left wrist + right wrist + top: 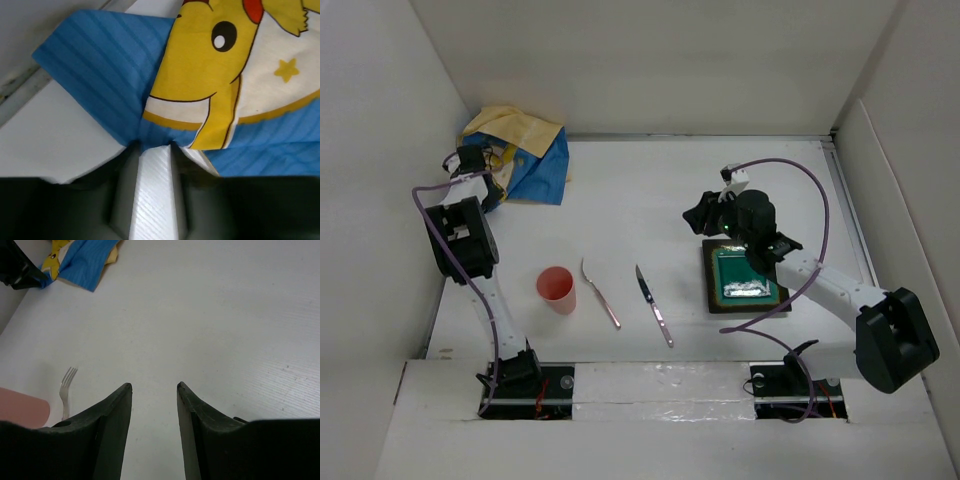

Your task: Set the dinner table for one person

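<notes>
Showing two robot arms over the dinner table (650,190), a wide matte white board that lies beneath both sets of jaws. The left gripper (155,146) has its tips right at a crumpled blue placemat (95,75) with a yellow cartoon print. The cloth gathers into a fold just ahead of the tips, but it cannot be told whether the jaws are clamped on it or only touching it. The right gripper (154,386) has its jaws apart and empty above the board, with a fork (66,382) and a pink cup (20,409) off to the left of the jaws in its wrist view. The placemat looks light, limp and soft, so it would likely fold and drag rather than slide flat. A pinch on a free edge or corner seems the best hold.
</notes>
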Available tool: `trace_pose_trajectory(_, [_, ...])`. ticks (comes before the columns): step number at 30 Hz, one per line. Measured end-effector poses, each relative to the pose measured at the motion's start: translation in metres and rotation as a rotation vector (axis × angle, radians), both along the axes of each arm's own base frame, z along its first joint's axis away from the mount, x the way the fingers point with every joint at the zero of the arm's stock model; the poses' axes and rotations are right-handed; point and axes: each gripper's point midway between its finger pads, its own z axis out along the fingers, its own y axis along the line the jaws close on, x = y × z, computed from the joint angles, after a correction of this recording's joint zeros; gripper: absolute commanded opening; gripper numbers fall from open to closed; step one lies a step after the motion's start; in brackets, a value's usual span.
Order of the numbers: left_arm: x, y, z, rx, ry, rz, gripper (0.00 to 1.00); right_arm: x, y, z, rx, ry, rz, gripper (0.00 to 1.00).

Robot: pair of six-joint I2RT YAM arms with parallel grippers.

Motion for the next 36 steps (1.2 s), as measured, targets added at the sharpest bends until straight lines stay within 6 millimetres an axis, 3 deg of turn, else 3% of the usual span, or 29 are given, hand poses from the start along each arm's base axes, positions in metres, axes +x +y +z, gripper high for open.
trace_pose_trajectory(3, [0.005,-0.009,-0.008,-0.018,0.012,-0.029,0.00,-0.001,0.001,0.000,0.001,0.000,0.006,0.46])
trace_pose_trajectory(5, [0.014,-0.023,-0.006,-0.035,-0.008,-0.064,0.00,-0.001,0.002,0.001,0.002,-0.001,0.007,0.46])
trace_pose_trajectory(8, [0.030,-0.062,-0.002,-0.090,-0.051,-0.152,0.00,-0.002,0.002,0.002,0.004,-0.004,0.009,0.46])
trace_pose_trajectory(11, [0.044,-0.116,0.002,-0.158,-0.092,-0.260,0.00,-0.002,0.001,0.004,0.006,-0.009,0.008,0.46])
trace_pose_trajectory(15, [0.059,-0.208,0.017,-0.264,-0.163,-0.427,0.00,-0.002,0.001,0.007,0.008,-0.015,0.004,0.46])
trace_pose_trajectory(20, [0.071,-0.315,0.060,-0.363,-0.287,-0.633,0.00,0.000,-0.002,0.007,0.004,-0.017,-0.013,0.46])
trace_pose_trajectory(24, [0.062,-0.380,0.095,-0.409,-0.362,-0.793,0.51,0.002,-0.005,0.005,-0.006,-0.016,-0.033,0.49])
trace_pose_trajectory(25, [0.058,-0.390,0.102,-0.417,-0.370,-0.819,0.54,0.002,-0.006,0.005,-0.008,-0.015,-0.037,0.49])
trace_pose_trajectory(28, [0.050,-0.394,0.123,-0.387,-0.401,-0.824,0.57,0.003,-0.007,0.004,-0.012,-0.014,-0.046,0.51])
trace_pose_trajectory(30, [0.039,-0.375,0.133,-0.340,-0.408,-0.771,0.55,0.005,-0.007,0.002,-0.018,-0.009,-0.049,0.51])
trace_pose_trajectory(31, [0.034,-0.361,0.141,-0.311,-0.435,-0.731,0.54,0.005,-0.007,0.001,-0.021,-0.006,-0.050,0.46])
trace_pose_trajectory(34, [-0.002,-0.297,0.140,-0.260,-0.453,-0.539,0.45,0.005,-0.008,-0.004,-0.035,0.001,-0.050,0.07])
trace_pose_trajectory(35, [-0.015,-0.270,0.137,-0.251,-0.456,-0.457,0.42,0.006,-0.008,-0.005,-0.037,0.005,-0.050,0.00])
trace_pose_trajectory(36, [-0.031,-0.224,0.131,-0.241,-0.471,-0.313,0.39,0.006,-0.007,-0.006,-0.038,0.009,-0.049,0.00])
